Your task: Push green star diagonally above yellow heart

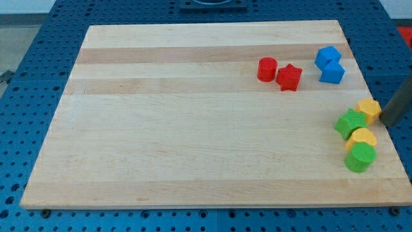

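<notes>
**Green star crowded at the right edge, rod close beside the cluster**

The green star-shaped block [351, 122] sat at the right side of the frame, a little below mid-height. Its outline was compact, with no clear long axis; one point faced lower left, toward the open board. The yellow heart-shaped block [362, 138] touched it on the lower right. Below that, touching, sat a green round block [360, 157].

Up and to the right of the star, a second yellow block [370, 109] pressed against it, its shape hard to make out. My tip [383, 123] came in from the right border as a dark slanted rod, its lower end just beside that yellow block, right of the star. There were no fingers on this rod, nothing to open or close.

Room for moving? Almost none to the right: the edge of the pale wooden board [193, 129] lay just past the cluster. To the left, the wood was wide open.

In the upper right, a red cylinder block [267, 69] touched a red star-shaped block [290, 77]. Two blue blocks [329, 64] huddled further right, near the top edge.

The board showed light grain bands and rested on a blue perforated table [38, 71].
</notes>
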You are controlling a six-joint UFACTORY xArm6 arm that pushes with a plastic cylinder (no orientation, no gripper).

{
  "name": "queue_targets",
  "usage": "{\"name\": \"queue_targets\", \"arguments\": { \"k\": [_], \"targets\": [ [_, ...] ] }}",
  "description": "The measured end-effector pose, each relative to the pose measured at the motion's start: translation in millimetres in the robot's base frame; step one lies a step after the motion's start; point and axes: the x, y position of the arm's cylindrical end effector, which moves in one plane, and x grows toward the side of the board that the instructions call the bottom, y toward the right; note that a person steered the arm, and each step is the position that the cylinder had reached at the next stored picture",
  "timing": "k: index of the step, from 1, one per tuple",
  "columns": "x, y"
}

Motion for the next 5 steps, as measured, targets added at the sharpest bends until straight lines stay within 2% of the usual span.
{"name": "queue_targets", "arguments": {
  "k": [1, 3, 4, 5],
  "targets": [
    [-14, -6],
    [-14, -32],
    [-10, 2],
    [14, 12]
  ]
}}
